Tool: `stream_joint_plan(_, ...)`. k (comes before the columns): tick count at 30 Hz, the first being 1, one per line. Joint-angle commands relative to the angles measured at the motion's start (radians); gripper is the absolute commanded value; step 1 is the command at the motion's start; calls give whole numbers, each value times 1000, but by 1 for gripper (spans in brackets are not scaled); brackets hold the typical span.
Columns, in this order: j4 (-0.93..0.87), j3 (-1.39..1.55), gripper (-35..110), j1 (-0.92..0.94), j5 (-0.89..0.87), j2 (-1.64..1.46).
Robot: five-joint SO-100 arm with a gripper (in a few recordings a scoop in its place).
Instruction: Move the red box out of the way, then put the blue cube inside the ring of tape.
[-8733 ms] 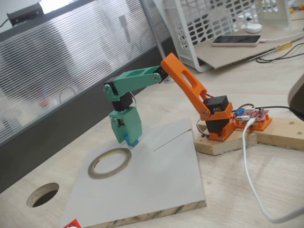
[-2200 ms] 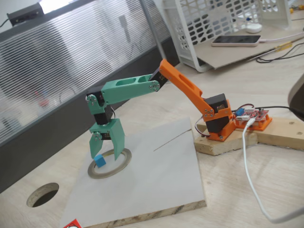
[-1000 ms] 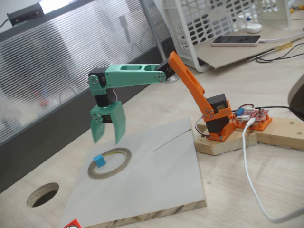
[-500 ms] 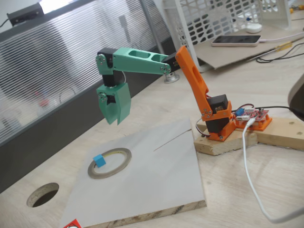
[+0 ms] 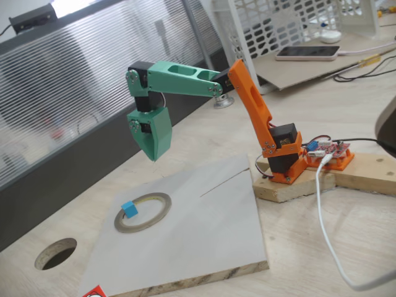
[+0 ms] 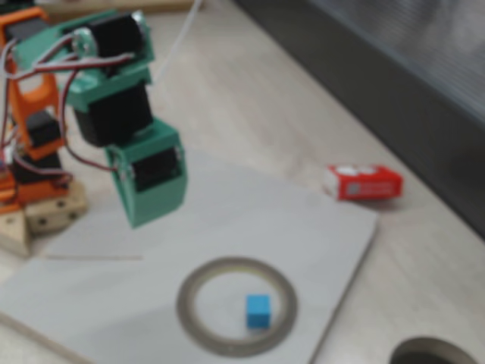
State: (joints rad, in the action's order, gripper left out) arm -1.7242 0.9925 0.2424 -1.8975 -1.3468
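Note:
The blue cube [image 5: 129,208] [image 6: 258,311] rests on the board inside the ring of tape [image 5: 167,210] [image 6: 236,265], close to the ring's left edge in one fixed view. The green gripper [image 5: 153,157] [image 6: 141,221] hangs shut and empty, well above the board and clear of the ring. The red box [image 6: 364,183] lies on the wooden table just off the board's edge, apart from the ring. Only a red corner of the red box [image 5: 94,291] shows at the bottom edge of a fixed view.
A pale board [image 5: 204,229] [image 6: 250,220] carries the ring. A dark round hole [image 5: 55,252] [image 6: 433,355] is cut in the tabletop beside it. The arm's orange base [image 5: 281,158], a red circuit board [image 5: 329,151] and a white cable [image 5: 322,210] sit to the right.
The gripper put the blue cube down inside the ring, let go, rose up and away from it, and closed its fingers. The cube has stayed in the ring.

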Motion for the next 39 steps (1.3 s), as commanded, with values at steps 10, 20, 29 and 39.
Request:
stream_joint_plan(10,-153,413,0,48,-9,-301)
stream_joint_plan(20,-153,831,0,40,-12,-577)
stream_joint_plan(29,-155,1029,0,40,-14,-701)
stream_joint_plan(39,-259,1106,0,40,-17,-813)
